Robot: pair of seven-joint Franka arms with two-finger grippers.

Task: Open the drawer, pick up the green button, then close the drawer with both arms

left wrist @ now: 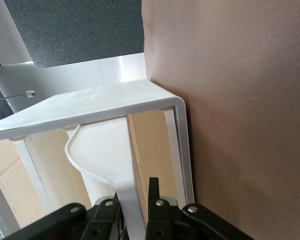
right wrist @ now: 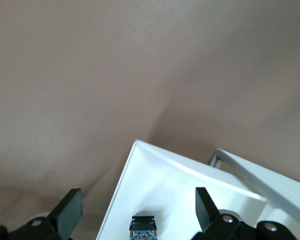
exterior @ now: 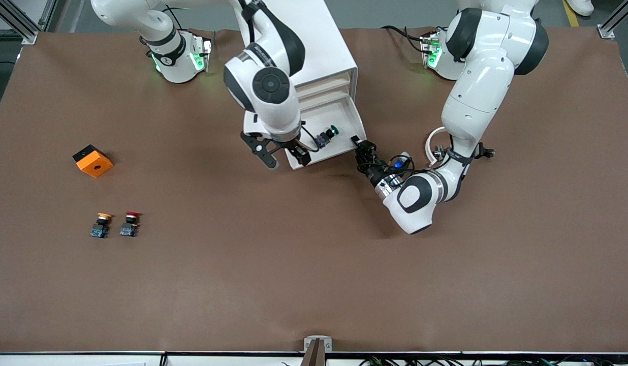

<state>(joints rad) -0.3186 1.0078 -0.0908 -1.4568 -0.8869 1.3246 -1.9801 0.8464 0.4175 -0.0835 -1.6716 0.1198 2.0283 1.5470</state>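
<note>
Right gripper [exterior: 283, 155] hovers wide open over the pulled-out drawer [exterior: 339, 145], lining up on the button [exterior: 326, 136] inside, while the left gripper [exterior: 358, 145] pinches the drawer's front corner to steady it.

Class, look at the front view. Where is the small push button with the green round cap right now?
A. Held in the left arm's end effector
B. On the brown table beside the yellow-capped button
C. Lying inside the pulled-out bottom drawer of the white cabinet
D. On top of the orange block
C: the small push button with the green round cap lies in the pulled-out bottom drawer of the white cabinet, with no end effector gripping it.
</note>
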